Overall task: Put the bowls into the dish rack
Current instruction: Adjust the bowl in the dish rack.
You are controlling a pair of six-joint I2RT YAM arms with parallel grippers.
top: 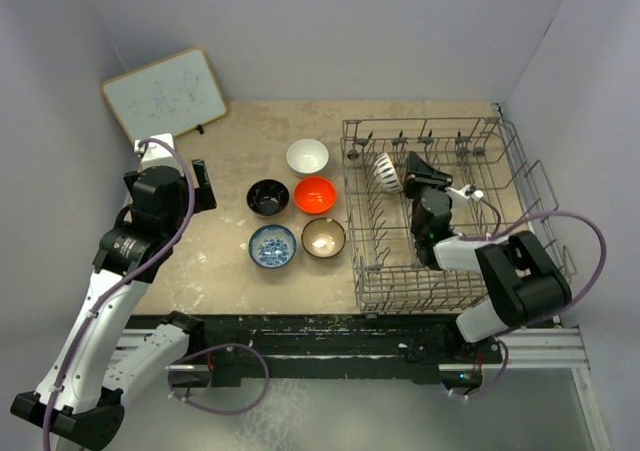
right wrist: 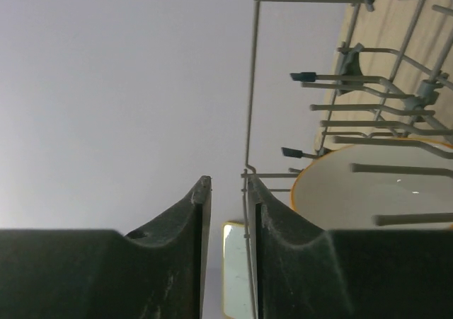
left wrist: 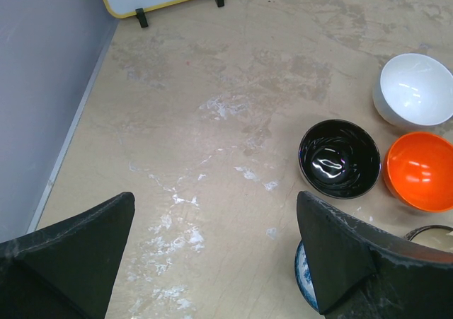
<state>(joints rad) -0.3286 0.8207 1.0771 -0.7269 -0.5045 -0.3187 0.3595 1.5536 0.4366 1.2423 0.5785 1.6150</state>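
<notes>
Five bowls sit on the table left of the dish rack [top: 430,293]: white [top: 307,156], black [top: 267,197], orange-red [top: 315,194], blue-and-white [top: 272,244] and brown with a cream inside [top: 323,237]. A cream-beige bowl [top: 388,174] stands on its edge among the tines at the rack's far left. My right gripper [top: 411,165] is inside the rack just beside that bowl [right wrist: 354,192]. Its jaws [right wrist: 226,184] are narrowly open with nothing between them. My left gripper [top: 203,185] hovers wide open over bare table [left wrist: 212,220], left of the black bowl [left wrist: 339,158].
A whiteboard [top: 165,93] with a yellow frame leans at the back left corner. Grey walls close in the left, back and right. Rack wires [right wrist: 249,85] and upright tines surround my right gripper. The blue-and-white bowl [left wrist: 303,273] peeks from behind my left gripper's right finger.
</notes>
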